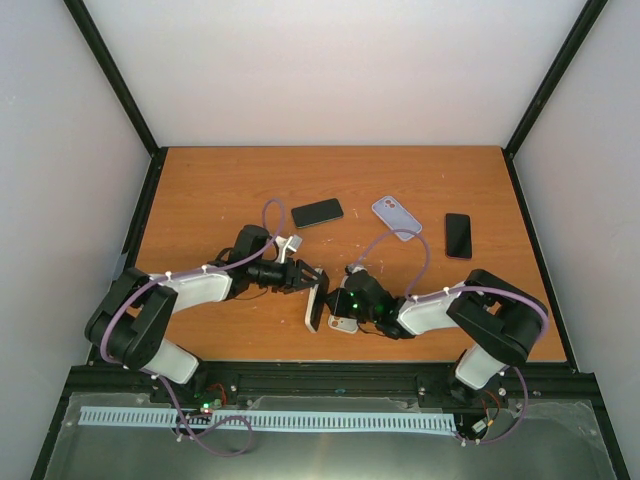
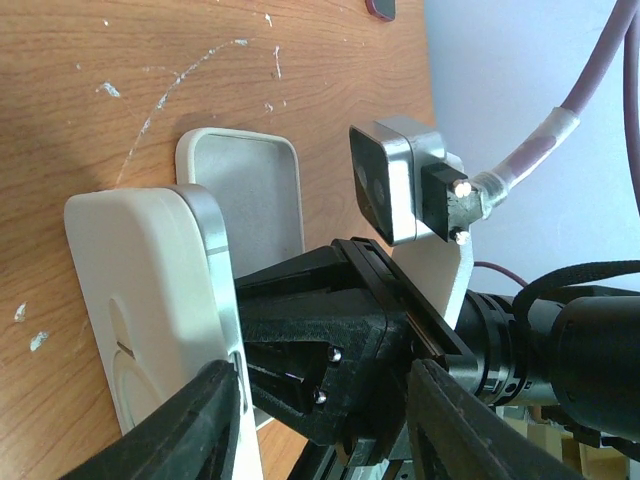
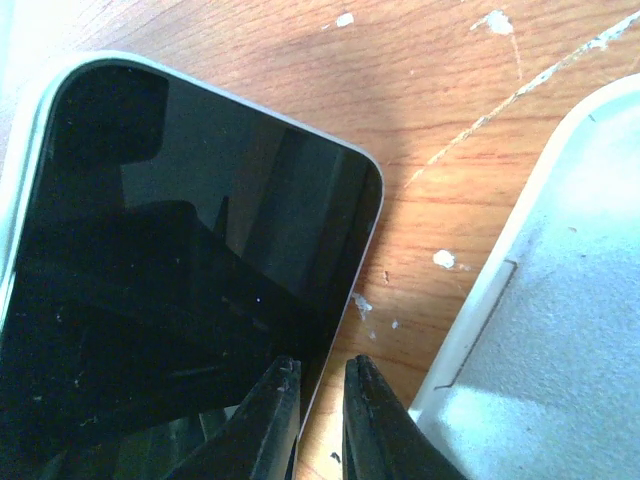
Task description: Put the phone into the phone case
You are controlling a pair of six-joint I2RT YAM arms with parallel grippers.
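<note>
Here's the count on the orange-brown wooden table (image 1: 220,180): three phones, two cases, two arms. At the back lie a flat black phone (image 1: 317,212) on the left and a second black phone (image 1: 458,235) far right, with a lilac phone case (image 1: 397,216) between them. Up front, the white phone (image 1: 316,300), silver-rimmed with a black glass screen, stands on edge between the two grippers. The white case (image 1: 343,325), a rounded tray, lies flat near it, open side up.

The left gripper (image 1: 308,280) is about half open and grips nothing. Its wrist camera shows the white phone (image 2: 150,300) back-on beside one finger, the other arm's black body between the fingers, and the white case (image 2: 250,195) beyond.

Of the two wrist views, only the right one shows the screen of the white phone (image 3: 180,280). There the right gripper (image 3: 320,385) has its fingers nearly together with the phone's rim pinched between them. A strip of bare wood separates it from the white case (image 3: 560,300).
</note>
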